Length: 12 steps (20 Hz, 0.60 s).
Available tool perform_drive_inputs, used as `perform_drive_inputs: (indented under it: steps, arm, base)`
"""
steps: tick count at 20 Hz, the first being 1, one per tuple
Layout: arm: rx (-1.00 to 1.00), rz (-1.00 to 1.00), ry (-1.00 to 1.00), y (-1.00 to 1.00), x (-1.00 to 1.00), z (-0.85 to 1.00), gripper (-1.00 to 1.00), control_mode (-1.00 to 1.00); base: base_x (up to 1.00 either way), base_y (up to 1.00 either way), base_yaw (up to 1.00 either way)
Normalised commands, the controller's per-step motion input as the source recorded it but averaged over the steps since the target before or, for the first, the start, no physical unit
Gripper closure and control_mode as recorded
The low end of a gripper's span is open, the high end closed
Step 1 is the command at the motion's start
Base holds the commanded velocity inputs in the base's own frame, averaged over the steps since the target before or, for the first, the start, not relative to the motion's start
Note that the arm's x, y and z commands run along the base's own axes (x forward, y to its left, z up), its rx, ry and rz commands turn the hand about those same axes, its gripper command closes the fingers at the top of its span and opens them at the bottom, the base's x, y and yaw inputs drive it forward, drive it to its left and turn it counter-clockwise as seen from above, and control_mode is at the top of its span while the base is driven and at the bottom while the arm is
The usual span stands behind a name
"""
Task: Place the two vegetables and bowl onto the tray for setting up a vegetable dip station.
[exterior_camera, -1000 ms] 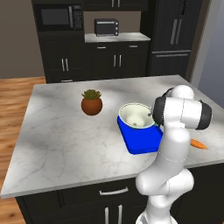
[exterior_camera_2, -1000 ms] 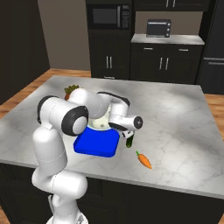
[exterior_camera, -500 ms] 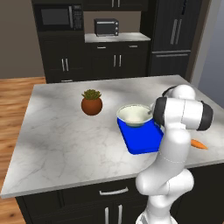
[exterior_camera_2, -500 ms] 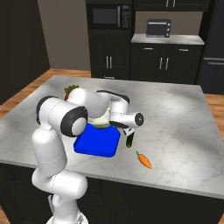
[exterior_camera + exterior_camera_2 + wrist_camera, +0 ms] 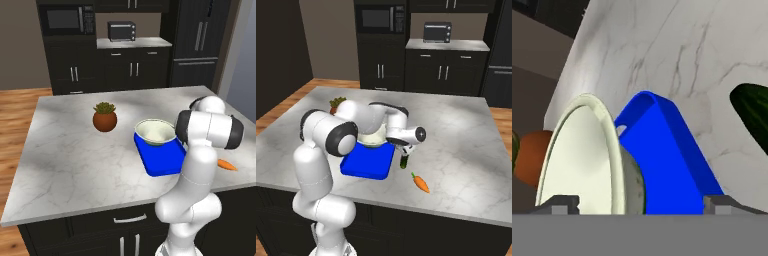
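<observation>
The cream-white bowl (image 5: 156, 131) rests on the far end of the blue tray (image 5: 161, 161), upright. My gripper (image 5: 639, 202) is low beside the bowl (image 5: 587, 155), open, its fingertips (image 5: 559, 202) spread wide on either side of the bowl's rim without pressing it. In the right base view the gripper (image 5: 393, 144) sits at the tray's (image 5: 368, 162) right edge. The dark green cucumber (image 5: 404, 161) lies on the counter just right of the tray, also seen as the cucumber (image 5: 754, 112). The orange carrot (image 5: 420, 182) lies further toward the near counter edge, apart from the tray.
A spiky plant in a round brown pot (image 5: 105, 118) stands on the marble counter left of the bowl. My own arm (image 5: 200, 150) blocks the tray's right side in the left base view. Dark cabinets line the back wall.
The bowl was tilted and raised over the tray a second ago; it has come down and levelled onto the tray's far end. The cucumber and carrot have not moved.
</observation>
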Motion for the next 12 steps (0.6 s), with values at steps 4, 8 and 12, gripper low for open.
perform_drive_inputs:
  steps: [4,8,12]
  arm:
    - [-0.12,0.05,0.0,-0.23,0.0,0.0,-1.0,-1.0]
    - [-0.17,0.08,-0.03,-0.14,-0.03,-0.02,-1.0,-1.0]
    - [-0.18,0.08,-0.01,-0.11,0.0,-0.07,-1.0,-1.0]
  base:
    - [0.0,0.0,0.0]
    - [0.0,0.0,0.0]
    - [0.0,0.0,0.0]
